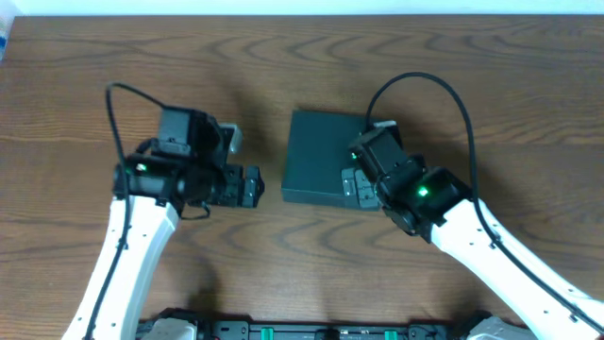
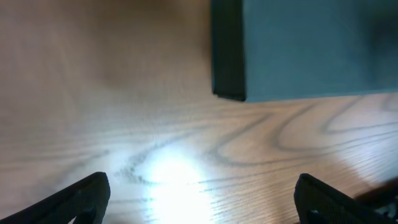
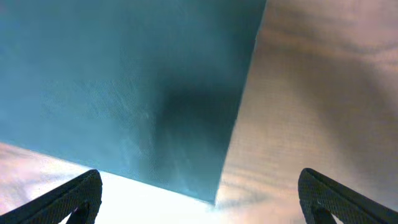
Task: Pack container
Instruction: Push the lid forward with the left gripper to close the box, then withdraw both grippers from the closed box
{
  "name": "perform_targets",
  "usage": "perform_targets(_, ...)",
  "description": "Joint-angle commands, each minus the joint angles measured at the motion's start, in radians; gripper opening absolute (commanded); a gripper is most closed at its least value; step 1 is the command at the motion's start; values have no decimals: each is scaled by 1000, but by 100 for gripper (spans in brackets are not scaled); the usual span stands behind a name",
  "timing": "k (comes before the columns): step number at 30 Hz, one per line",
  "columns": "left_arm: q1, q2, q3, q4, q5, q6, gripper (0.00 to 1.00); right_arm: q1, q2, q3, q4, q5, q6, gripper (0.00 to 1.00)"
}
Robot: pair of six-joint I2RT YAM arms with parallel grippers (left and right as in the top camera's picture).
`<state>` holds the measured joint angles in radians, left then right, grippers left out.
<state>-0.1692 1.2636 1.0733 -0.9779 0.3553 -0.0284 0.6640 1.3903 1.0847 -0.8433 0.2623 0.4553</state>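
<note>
The dark teal-green container [image 1: 316, 153] lies closed and flat on the wooden table, near the middle. My left gripper [image 1: 253, 186] is open and empty just left of the box's near left corner; the left wrist view shows the container [image 2: 311, 46] ahead and bare wood between the fingers [image 2: 202, 202]. My right gripper [image 1: 356, 184] is open and empty over the box's near right corner; the right wrist view shows the container's lid [image 3: 124, 81] below and its corner between the fingers [image 3: 202, 199]. No snack packets are in view.
The wooden table [image 1: 472, 66] stretches around the box. The arms' black cables [image 1: 444, 90] loop above both wrists. A dark rail [image 1: 311, 331] runs along the table's near edge.
</note>
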Motion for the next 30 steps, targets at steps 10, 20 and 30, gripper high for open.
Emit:
perform_targets(10,-37,-14,-31,51,-26,-47,96,-5,24,-8,-139,74,144,99)
perform_targets(20,-37,-14,-31,54,-26,-46,96,-19,24,-153,-24,85,188,99)
perform_targets(30,-37,-14,-31,58,-26,-46,96,-61,24,-165,3,70,196,99)
